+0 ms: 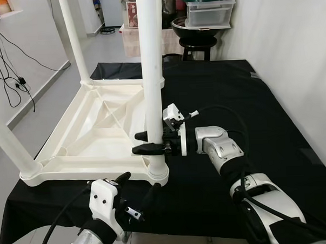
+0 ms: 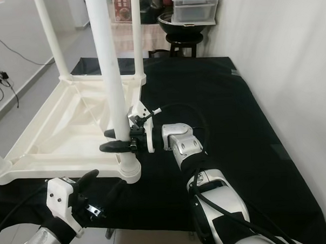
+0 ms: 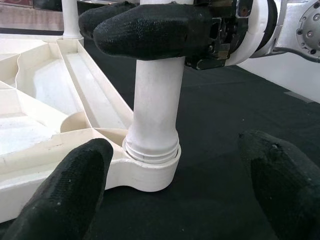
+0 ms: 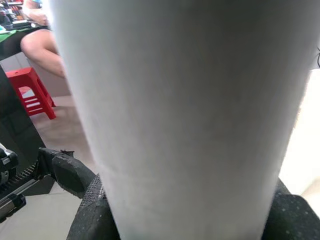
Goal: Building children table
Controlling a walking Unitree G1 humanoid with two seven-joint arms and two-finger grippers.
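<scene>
A white children's table (image 1: 93, 136) lies upside down on a black-covered table (image 1: 249, 113). Its legs point up at the corners. The near right leg (image 1: 151, 74) stands in its corner socket (image 3: 150, 167). My right gripper (image 1: 145, 143) is shut on this leg a little above the socket, and its fingers (image 3: 150, 30) wrap the leg from the right. In the right wrist view the leg (image 4: 185, 100) sits tight between the pads (image 4: 90, 210). My left gripper (image 1: 140, 187) is open at the front edge, just below and in front of the socket, touching nothing.
Other legs rise at the far left (image 1: 72, 37) and near left (image 1: 9, 142) corners. A black stool with a bowl and a plastic box (image 1: 207, 17) stands behind the table. Cables (image 1: 9, 69) hang against the wall at left. A red stool (image 4: 32, 95) and a seated person's leg are nearby.
</scene>
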